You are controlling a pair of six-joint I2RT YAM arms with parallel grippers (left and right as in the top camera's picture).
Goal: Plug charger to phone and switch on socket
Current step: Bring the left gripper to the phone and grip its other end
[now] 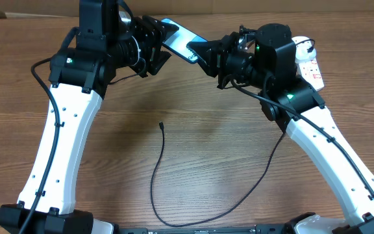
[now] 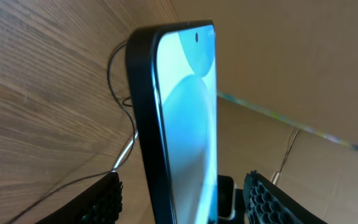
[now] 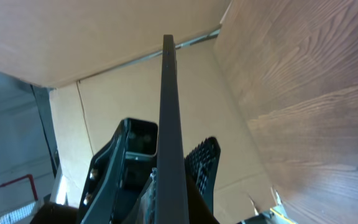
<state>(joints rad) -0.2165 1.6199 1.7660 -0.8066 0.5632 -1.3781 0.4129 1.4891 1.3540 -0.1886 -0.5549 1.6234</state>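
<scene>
End effector, left [image 1: 156, 44]: my fingers [image 2: 101, 199] are spread on either side of one end of the phone, with a gap at each pad in the left wrist view. I judge they are placed there to brace that end.
Connector tip [image 1: 162, 123]: free end of the charger, bare on the table [image 1: 206, 130], in front of both arms and well apart from the phone. It is not plugged in.
Charger [image 1: 156, 175]: long black cable lying loose in a curve toward the near edge. Neither end effector holds it, which I judge is because the phone is being positioned first.
Phone [image 1: 177, 38]: raised off the table and held aslant between my two end effectors, its pale blue screen lit. I cannot tell which end carries the port.
End effector, right [image 1: 201, 53]: pressed together on the phone, which shows edge-on between my fingers in the right wrist view. This grip carries the phone.
Socket [image 1: 311, 65]: white strip on the table at far right, partly hidden behind my right arm. I cannot tell its switch position, and I judge that step comes last.
</scene>
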